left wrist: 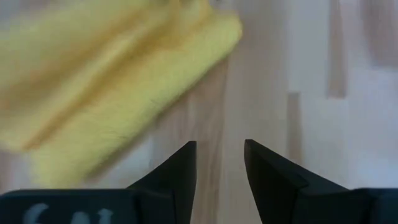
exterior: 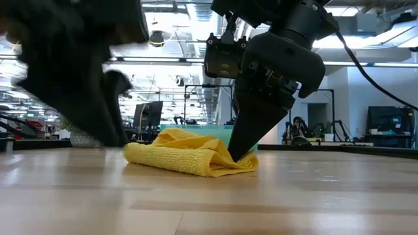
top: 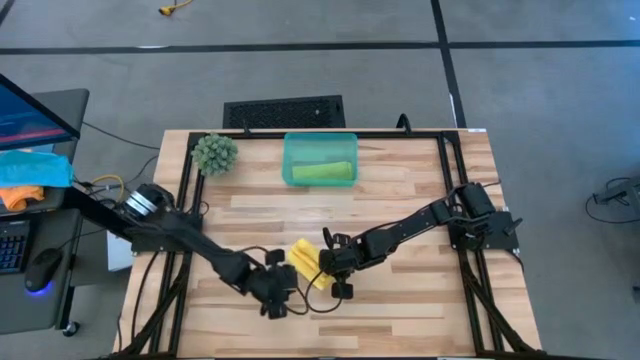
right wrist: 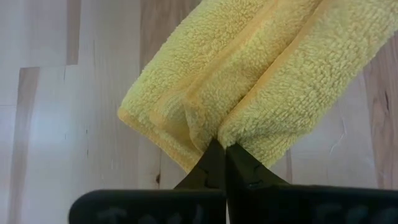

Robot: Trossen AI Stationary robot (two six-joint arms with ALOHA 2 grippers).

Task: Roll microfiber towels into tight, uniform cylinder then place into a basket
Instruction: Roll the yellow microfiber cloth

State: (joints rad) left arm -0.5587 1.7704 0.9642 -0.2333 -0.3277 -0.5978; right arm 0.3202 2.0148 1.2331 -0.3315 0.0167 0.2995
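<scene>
Yellow towel pinched on the desk, green one already binned.

From my remote station I see the right hand clamped together on a fold of the yellow towel, which lies bunched on the desk. The left hand sits just beside the towel, fingers apart and empty. The basket, well beyond the towel, holds the rolled green towel.

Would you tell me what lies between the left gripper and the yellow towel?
Only bare wooden table. The left wrist view shows the left gripper open, with the yellow towel just ahead and to one side.
</scene>
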